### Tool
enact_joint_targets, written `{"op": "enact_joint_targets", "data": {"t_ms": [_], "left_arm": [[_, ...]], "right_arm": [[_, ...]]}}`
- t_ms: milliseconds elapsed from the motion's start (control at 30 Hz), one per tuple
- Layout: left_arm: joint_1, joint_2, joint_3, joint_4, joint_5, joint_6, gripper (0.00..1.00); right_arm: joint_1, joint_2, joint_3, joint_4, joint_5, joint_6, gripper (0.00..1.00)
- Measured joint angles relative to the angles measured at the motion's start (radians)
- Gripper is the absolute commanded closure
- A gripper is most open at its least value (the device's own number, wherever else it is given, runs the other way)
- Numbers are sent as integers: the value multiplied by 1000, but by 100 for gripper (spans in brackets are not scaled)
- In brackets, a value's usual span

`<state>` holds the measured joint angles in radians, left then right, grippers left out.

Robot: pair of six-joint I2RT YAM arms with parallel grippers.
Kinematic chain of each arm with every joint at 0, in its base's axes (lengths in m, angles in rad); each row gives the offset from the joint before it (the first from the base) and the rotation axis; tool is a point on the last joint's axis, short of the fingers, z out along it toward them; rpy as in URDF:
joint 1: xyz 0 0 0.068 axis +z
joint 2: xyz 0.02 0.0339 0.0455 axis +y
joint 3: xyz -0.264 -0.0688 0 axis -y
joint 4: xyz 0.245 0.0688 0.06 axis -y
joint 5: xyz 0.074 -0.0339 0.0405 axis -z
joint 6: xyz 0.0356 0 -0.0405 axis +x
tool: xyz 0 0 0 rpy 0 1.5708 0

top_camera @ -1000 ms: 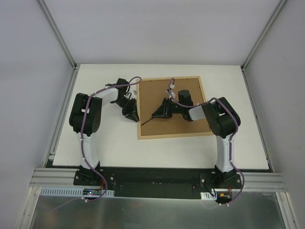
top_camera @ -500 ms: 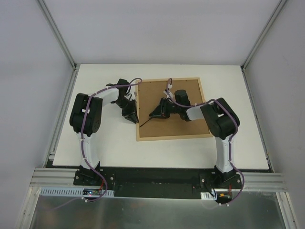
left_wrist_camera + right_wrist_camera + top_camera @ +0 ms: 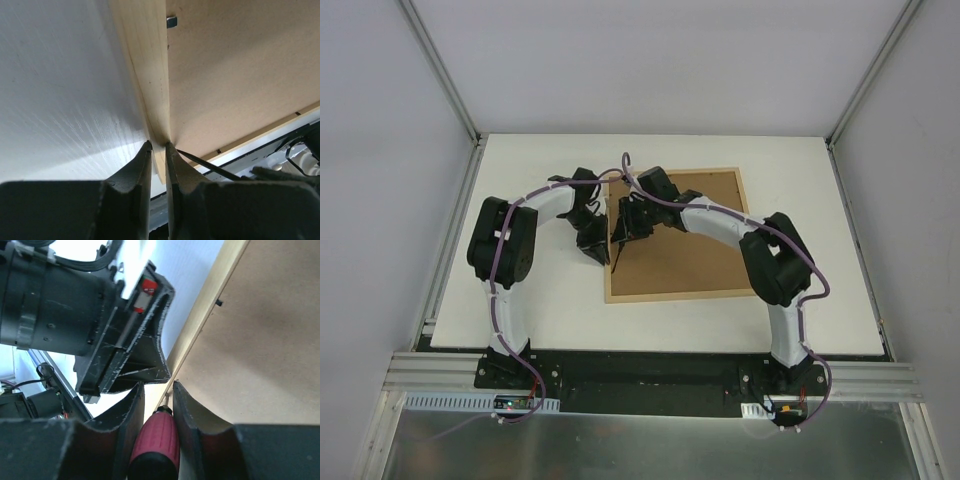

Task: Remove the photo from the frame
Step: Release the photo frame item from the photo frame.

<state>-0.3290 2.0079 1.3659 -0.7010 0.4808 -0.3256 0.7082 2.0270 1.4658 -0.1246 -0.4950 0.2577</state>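
The frame (image 3: 670,268) is lying face-down on the desk (image 3: 545,310), so the photo is hiding beneath its brown back. The left fingers (image 3: 151,154) are pinching the left rail, likely steadying it, while the right fingers (image 3: 141,392) are gripping a red-handled tool (image 3: 156,440), probably for prying a clip (image 3: 171,21).

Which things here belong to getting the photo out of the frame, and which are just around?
In the job: frame, lying back up; left gripper, jaws pinching its wooden edge; right gripper, jaws holding the red-handled tool; photo not visible.
Just around: table; metal enclosure posts.
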Motion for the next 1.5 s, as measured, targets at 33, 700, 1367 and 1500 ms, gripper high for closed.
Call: {"op": "enact_joint_targets", "data": {"t_ms": [33, 700, 1367, 1500], "left_arm": [[-2, -1, 0, -4, -2, 0, 89], [-3, -2, -1, -95, -39, 0, 89], [1, -3, 2, -33, -19, -6, 87], [39, 10, 30, 18, 22, 0, 83]], "right_arm": [[13, 1, 19, -29, 17, -11, 100], [-78, 107, -290, 562, -204, 584, 100], [-28, 57, 195, -275, -164, -16, 100], [-111, 46, 195, -252, -264, -6, 100]]}}
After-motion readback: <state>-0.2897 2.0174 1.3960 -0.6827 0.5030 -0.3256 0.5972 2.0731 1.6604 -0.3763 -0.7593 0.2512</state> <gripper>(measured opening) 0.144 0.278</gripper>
